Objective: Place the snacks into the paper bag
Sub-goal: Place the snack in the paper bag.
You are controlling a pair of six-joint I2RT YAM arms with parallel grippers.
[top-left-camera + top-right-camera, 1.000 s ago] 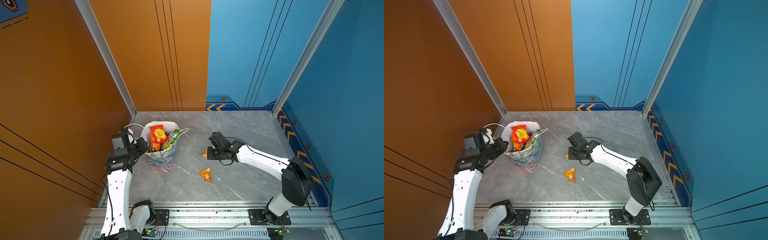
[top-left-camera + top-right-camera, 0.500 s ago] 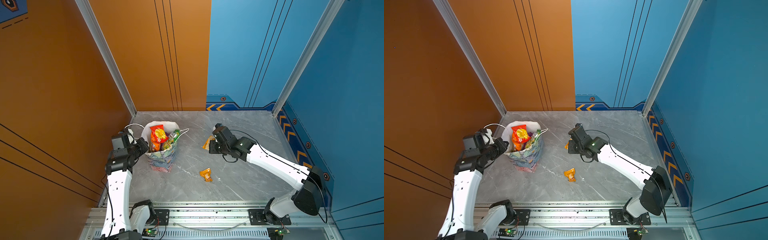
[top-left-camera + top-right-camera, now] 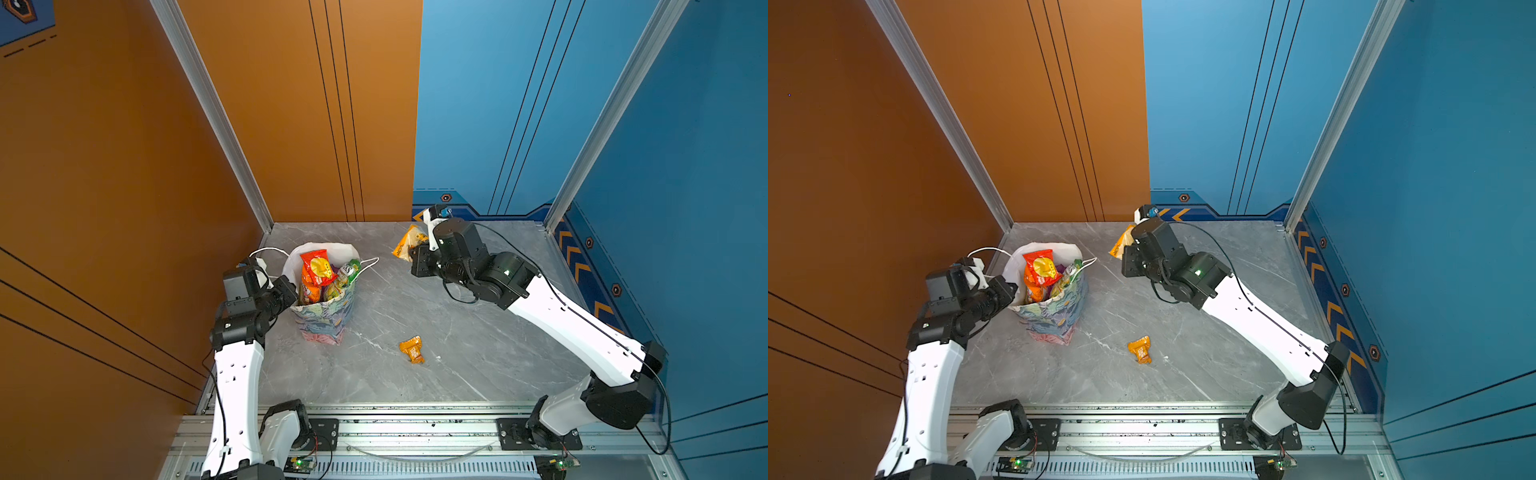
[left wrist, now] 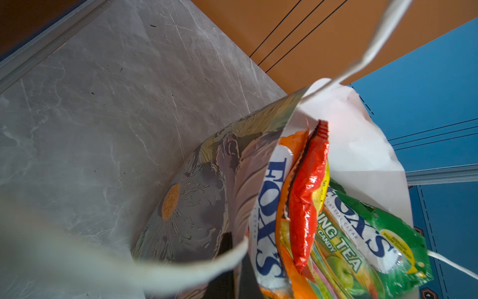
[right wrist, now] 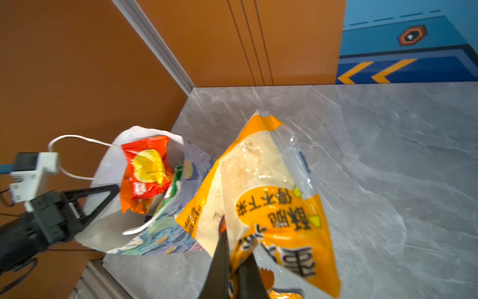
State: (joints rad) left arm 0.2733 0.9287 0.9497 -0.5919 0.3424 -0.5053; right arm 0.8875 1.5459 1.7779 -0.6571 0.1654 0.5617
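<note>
1. Lifting is the change on record: the right gripper [image 3: 417,254] sat low by the table [image 3: 457,374] a second ago. It has since risen and drawn toward the rear wall with the held orange packet [image 3: 406,245], which now appears clear of the surface.
2. Right gripper state: jaws clamped on one end seam of the held orange packet [image 5: 269,196], as the right wrist view shows.
3. Left gripper [image 3: 291,291] state: closed on the rim of the paper bag [image 3: 328,320], unchanged over the last second, keeping the mouth spread.
4. Meaning for the task: pick-up is judged complete. Carrying across to the bag and releasing over its mouth are not yet done. The second orange packet [image 3: 411,349] lies untouched on the table, well apart from the bag, so two snacks remain outside.
5. Orientation of the held orange packet: its long axis runs on from the jaws, and its free end points away from the wrist toward the bag's side. It is tilted, not flat.
6. Paper bag: standing, leaning slightly, long axis near vertical, mouth upward. A red packet [image 3: 316,266] and a green packet [image 3: 350,269] stand above the rim, so room at the top looks tight.
</note>
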